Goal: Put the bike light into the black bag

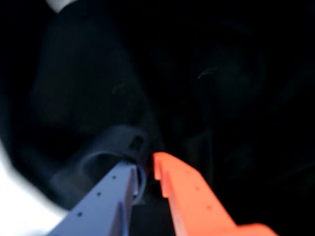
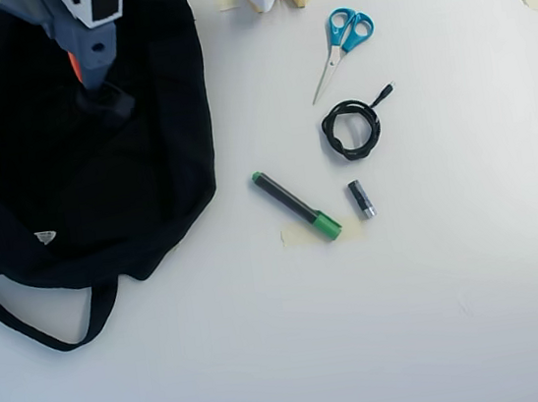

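I am hovering my gripper [image 1: 149,169] over the black bag [image 2: 158,146], upper left of the overhead frame, jaws nearly closed, pinching the bike light [image 1: 118,147].

My gripper [image 1: 150,172] is showing blurred in the wrist view, its finger bases running off the bottom edge. The black bag [image 2: 155,127] is being cut by the overhead view's left edge, my arm covering part.

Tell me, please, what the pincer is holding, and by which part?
The pincer grips the bike light by its loop strap end, above the black bag.
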Controlling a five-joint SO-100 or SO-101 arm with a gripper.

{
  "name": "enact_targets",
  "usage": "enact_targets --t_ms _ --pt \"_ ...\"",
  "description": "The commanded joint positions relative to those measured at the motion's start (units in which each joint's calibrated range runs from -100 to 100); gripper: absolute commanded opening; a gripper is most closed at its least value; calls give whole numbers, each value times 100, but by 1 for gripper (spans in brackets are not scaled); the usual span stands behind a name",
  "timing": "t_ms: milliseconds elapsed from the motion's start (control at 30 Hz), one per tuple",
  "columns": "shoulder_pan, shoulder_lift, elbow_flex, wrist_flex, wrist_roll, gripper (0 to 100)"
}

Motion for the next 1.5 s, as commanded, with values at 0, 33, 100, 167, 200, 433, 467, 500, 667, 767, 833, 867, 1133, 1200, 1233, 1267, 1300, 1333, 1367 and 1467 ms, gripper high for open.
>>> enact_targets --t_ms 0,33,100,167,200,433,467,500,667,767,833,867,1133,1200,1233,1267,1300,1333,1367,1467 --pt "521 -63 -111 -520 -3 2" --pt "663 120 -111 -658 -3 2" --pt "924 759 -120 -908 13 2" --pt "1104 1448 -174 -1347 2 2" --pt "1224 1705 -165 -1451 2 2" --pt "1530 2352 -102 -1649 -8 3" --pt "1530 2352 -102 -1631 -8 7" --pt "1523 2352 -102 -1631 -8 15" --pt "1336 2095 -417 -1252 23 39" --pt "685 1091 -641 -1072 44 46" --pt "191 303 -623 -1072 23 46" --pt "-220 -146 -560 -1072 23 46" --pt "-3122 -1772 -542 -917 2 8" --pt "-3324 -1839 -542 -615 -3 3" --pt "-3414 -1855 -542 -443 -8 2" --pt "-3518 -1872 -542 -305 -13 2" --pt "-3616 -1897 -542 -159 -13 2" --pt "-3713 -1938 -542 22 -19 2" --pt "-3795 -2021 -542 229 -24 2" --pt "-4027 -2278 -444 565 -29 2"
